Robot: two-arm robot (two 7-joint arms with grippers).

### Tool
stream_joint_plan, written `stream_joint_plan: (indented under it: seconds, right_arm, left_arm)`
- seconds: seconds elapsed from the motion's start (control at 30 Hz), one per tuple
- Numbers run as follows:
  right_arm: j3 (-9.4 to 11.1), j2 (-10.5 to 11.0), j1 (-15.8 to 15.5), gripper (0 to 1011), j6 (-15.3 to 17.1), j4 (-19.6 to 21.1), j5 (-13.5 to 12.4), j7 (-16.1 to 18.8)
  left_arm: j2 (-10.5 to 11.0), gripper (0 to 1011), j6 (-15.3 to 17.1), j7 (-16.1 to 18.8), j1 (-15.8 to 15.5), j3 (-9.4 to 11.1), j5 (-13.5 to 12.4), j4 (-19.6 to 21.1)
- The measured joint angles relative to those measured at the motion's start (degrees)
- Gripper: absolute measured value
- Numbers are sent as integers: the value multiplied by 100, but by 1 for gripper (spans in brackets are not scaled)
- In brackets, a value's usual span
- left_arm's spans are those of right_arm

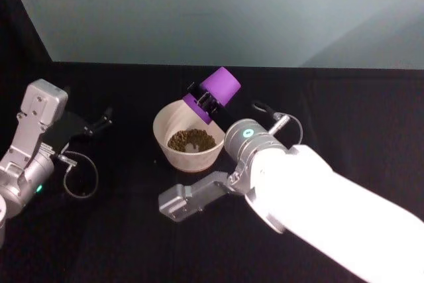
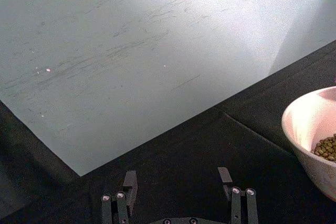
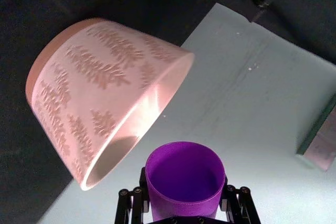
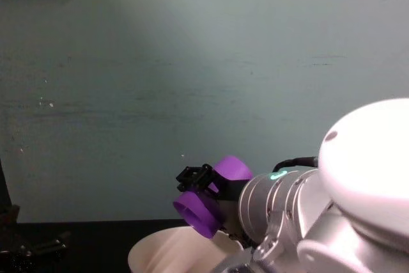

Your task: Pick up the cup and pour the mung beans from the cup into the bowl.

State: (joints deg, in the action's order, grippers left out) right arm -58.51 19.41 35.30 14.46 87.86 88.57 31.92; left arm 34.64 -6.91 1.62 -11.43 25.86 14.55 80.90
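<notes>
Left side: the left arm [image 1: 30,144] rests low over the black worktop [image 1: 132,243], well apart from the bowl. The left pincer [image 2: 177,182] is released, its two fingers [image 2: 129,184] spread wide with bare worktop between them. In the head view it [image 1: 99,124] points toward the bowl from that side. A loose cable loop [image 1: 79,180] lies beside this arm.

Centre: the bowl [image 1: 192,159] stands upright on the worktop, pinkish-cream with a plain rim. A mound of mung beans [image 1: 191,140] lies in its bottom. The left wrist view catches its near wall [image 2: 307,129] and some of the beans [image 2: 326,148]. The right wrist view shows a leaf-like pattern on the outer wall [image 3: 105,93]. In the chest view its rim [image 4: 166,250] sits just beneath the cup.

Right of centre: the cup [image 1: 215,91], purple, is held in the air above the bowl's far right rim, not touching it. It is tipped steeply, mouth slanting down toward the bowl and base raised; the chest view confirms the tilt [image 4: 211,202]. The inside wall on show in the right wrist view [image 3: 184,182] is plain purple.

Right side: the right pincer [image 1: 204,102] is clenched on the cup, one finger on each side [image 3: 131,203]. Its arm [image 1: 318,197] reaches in from the lower right.
</notes>
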Motion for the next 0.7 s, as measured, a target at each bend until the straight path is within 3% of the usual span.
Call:
stream_joint_plan:
  seconds: [0.13,0.37,0.7]
  right_arm:
    - [-240,70,95,720,-73,4,490,69]
    - [-474,119,185,720,-181,26,977,171]
    - [-445,117,168,720,-258,29,957,150]
  left_arm:
    - [0,1000,0,0,0,0,0,0]
    - [0,1000,0,0,0,0,0,0]
    - [0,1000,0,0,0,0,0,0]
